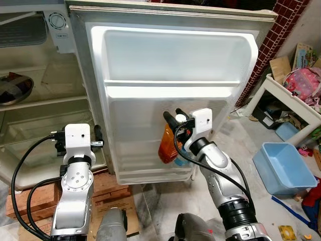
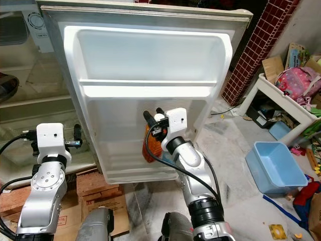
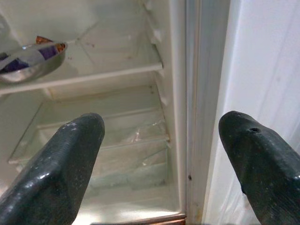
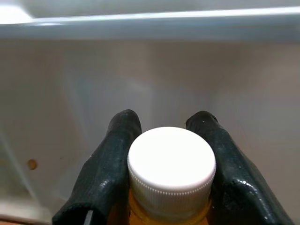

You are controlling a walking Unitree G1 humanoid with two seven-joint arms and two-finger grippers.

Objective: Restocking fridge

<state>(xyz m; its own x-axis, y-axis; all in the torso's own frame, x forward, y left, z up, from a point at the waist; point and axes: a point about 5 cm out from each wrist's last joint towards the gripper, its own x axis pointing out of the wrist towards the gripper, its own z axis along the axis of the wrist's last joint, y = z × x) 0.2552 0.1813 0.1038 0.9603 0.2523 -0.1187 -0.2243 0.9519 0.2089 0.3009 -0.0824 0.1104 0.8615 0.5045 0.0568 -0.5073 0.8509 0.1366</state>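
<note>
Orange bottle (image 1: 166, 144), white cap, upright at fridge door (image 1: 150, 110)

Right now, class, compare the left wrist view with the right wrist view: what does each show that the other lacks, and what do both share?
The left wrist view alone has the fridge's glass shelves, a steel bowl on the upper one, and the left gripper open. The right wrist view alone has the right gripper shut on an orange bottle's white cap. Both take in the white fridge door.
</note>
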